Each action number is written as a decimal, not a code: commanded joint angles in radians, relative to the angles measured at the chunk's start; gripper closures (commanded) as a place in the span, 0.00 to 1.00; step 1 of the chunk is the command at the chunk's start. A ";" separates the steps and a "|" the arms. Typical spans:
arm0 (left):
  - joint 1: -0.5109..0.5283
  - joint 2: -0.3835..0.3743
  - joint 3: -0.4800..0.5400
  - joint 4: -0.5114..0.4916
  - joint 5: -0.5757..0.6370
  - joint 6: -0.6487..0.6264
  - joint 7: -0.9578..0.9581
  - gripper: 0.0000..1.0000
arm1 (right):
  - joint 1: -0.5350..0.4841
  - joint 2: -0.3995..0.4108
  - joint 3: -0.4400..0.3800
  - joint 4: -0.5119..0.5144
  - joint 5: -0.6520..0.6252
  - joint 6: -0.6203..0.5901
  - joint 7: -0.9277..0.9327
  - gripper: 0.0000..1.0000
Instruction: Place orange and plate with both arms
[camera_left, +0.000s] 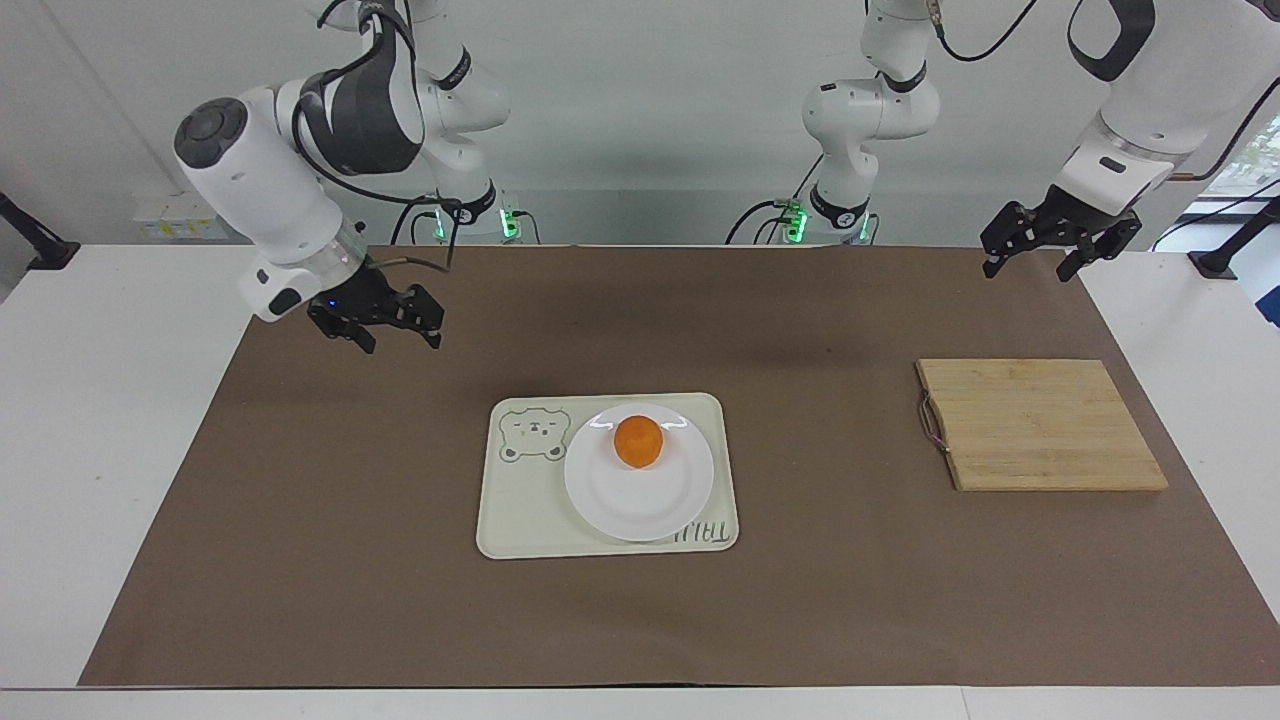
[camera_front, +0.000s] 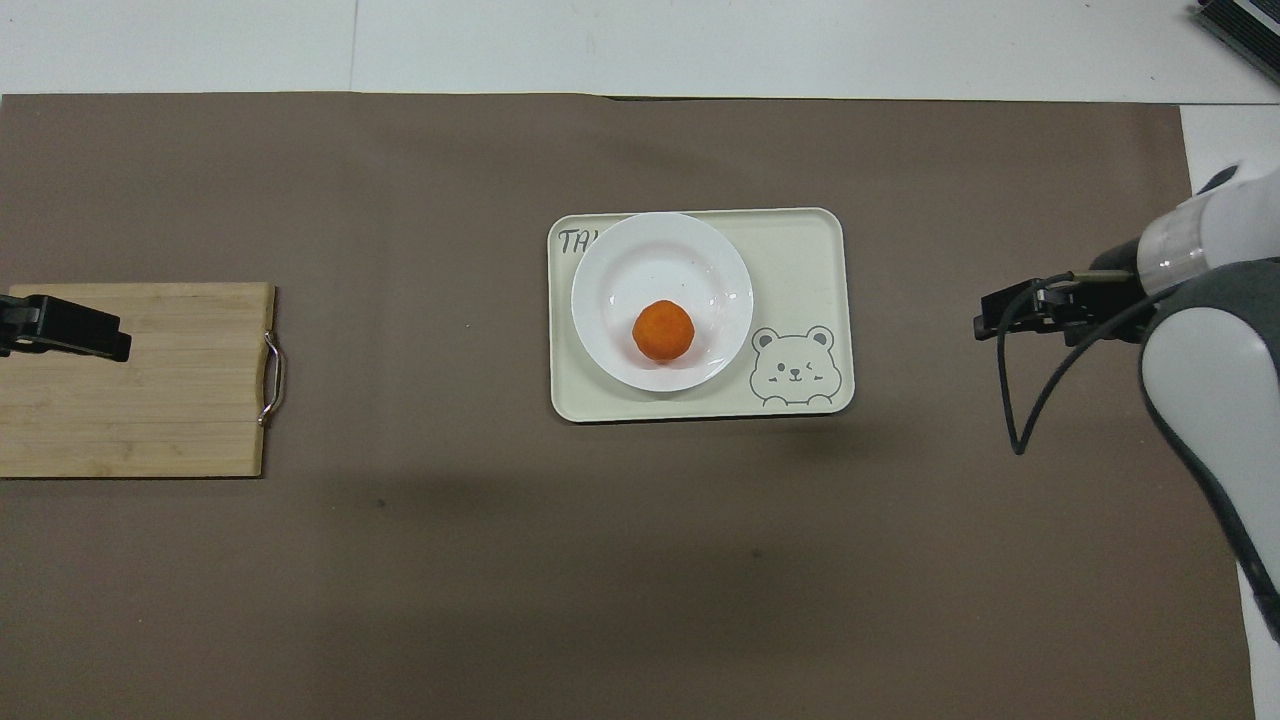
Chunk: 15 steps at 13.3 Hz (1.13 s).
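The orange (camera_left: 637, 442) (camera_front: 664, 330) rests on the white plate (camera_left: 640, 500) (camera_front: 650, 260), on the part nearer the robots. The plate stands on a cream tray with a bear drawing (camera_left: 520, 510) (camera_front: 800, 250) in the middle of the table. My right gripper (camera_left: 400, 337) (camera_front: 985, 325) hangs open and empty above the brown mat, well clear of the tray toward the right arm's end. My left gripper (camera_left: 1027, 265) (camera_front: 100, 340) waits raised and open above the left arm's end of the table, holding nothing.
A bamboo cutting board with a metal handle (camera_left: 1040, 425) (camera_front: 170, 400) lies on the mat toward the left arm's end. A brown mat (camera_left: 850, 600) covers most of the white table.
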 joint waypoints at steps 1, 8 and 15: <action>0.007 0.010 -0.004 0.026 0.014 -0.022 0.004 0.00 | -0.021 -0.089 0.006 -0.015 -0.077 -0.033 0.019 0.00; 0.007 0.010 -0.004 0.026 0.014 -0.022 0.004 0.00 | -0.020 -0.114 0.016 0.184 -0.151 -0.220 0.017 0.00; 0.007 0.010 -0.004 0.026 0.014 -0.022 0.004 0.00 | -0.020 -0.160 0.015 0.123 -0.152 -0.233 0.004 0.00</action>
